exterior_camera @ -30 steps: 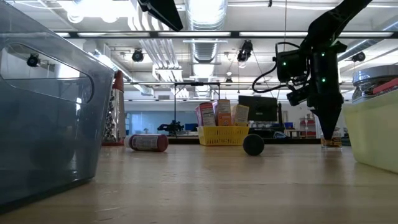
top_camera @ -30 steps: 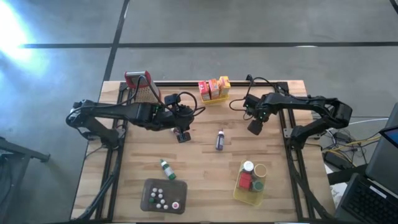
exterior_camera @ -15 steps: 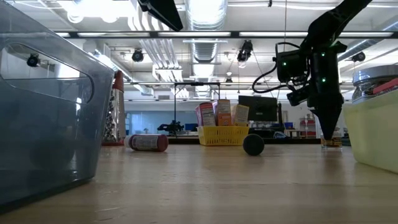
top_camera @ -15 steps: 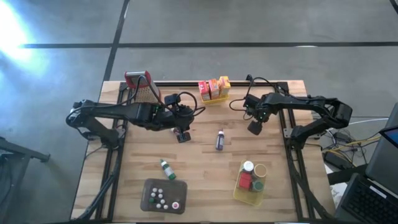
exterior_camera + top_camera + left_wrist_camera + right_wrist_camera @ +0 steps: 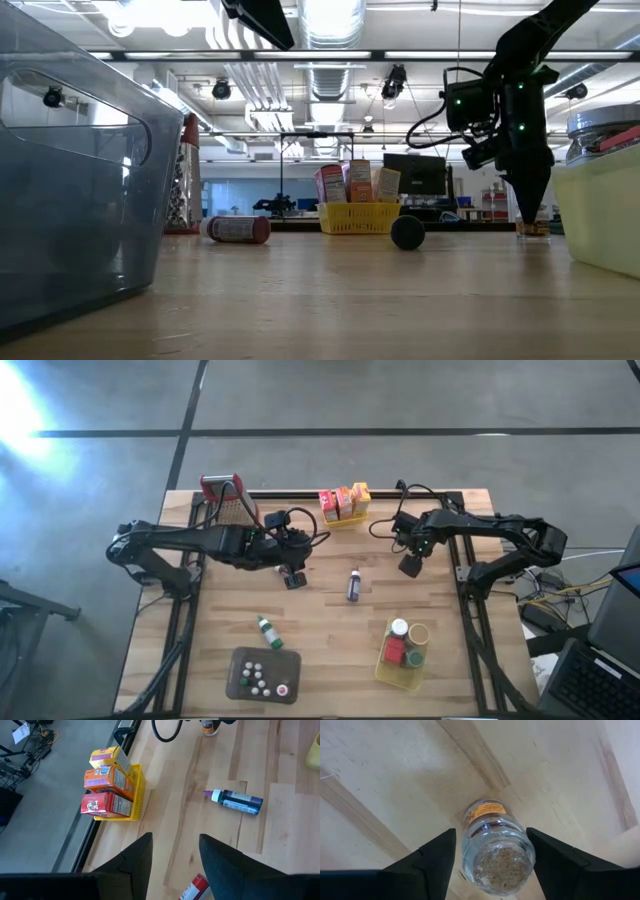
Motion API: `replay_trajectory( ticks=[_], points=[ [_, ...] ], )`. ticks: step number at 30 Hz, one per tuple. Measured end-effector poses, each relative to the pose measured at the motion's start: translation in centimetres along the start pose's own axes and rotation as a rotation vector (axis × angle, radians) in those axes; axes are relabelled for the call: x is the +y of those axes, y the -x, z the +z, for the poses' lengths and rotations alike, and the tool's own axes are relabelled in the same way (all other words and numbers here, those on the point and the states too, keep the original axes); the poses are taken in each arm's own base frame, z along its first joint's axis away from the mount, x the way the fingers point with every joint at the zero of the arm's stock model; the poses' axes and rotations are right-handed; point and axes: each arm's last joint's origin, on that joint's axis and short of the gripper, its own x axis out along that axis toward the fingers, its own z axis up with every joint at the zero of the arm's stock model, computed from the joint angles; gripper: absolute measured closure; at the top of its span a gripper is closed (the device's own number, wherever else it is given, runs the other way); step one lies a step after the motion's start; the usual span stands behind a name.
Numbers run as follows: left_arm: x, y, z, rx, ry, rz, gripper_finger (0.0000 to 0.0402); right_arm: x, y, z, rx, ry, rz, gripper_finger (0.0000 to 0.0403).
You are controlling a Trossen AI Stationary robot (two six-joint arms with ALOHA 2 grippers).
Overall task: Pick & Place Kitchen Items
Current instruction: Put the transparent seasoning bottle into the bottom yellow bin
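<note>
A small glass jar [image 5: 495, 852] with an orange label stands upright on the table at the far right. My right gripper [image 5: 491, 831] points down over it, open, one finger on each side of its top. The low view shows the jar [image 5: 533, 229] just under the fingertips. My left gripper [image 5: 176, 839] hangs open above the table's middle left [image 5: 293, 575] with nothing between its fingers. A red-labelled bottle [image 5: 196, 888] lies below it. A dark blue bottle [image 5: 353, 584] and a green-capped bottle [image 5: 266, 630] lie on their sides on the wood. My right gripper comes from above, pointing down, with its fingers [image 5: 440, 855] on either side of the jar's upper part [image 5: 470, 835]. The jar stands upright on the table. Whether the fingers touch the glass I cannot tell.
A yellow basket [image 5: 343, 518] with three small boxes stands at the far edge. Another yellow basket [image 5: 385, 665] with jars and a red block is at the near right. A grey tray [image 5: 240, 660] of little bottles sits at the near left, and a metal grater [image 5: 225, 495] at the far left.
</note>
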Motion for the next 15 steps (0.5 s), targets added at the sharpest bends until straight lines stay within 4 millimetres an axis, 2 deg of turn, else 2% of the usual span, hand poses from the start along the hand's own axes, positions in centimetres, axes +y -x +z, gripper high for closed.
replay_trajectory(
  ticks=[8, 15],
  points=[
    [0.0, 0.0, 0.0, 0.0, 0.0, 0.0, 0.0234, -0.01, 0.0, -0.01, 0.001, -0.007, -0.003, 0.0183],
    [0.0, 0.0, 0.0, 0.0, 0.0, 0.0, 0.0234, -0.02, 0.0, -0.02, 0.002, -0.007, -0.005, 0.016]
  ],
)
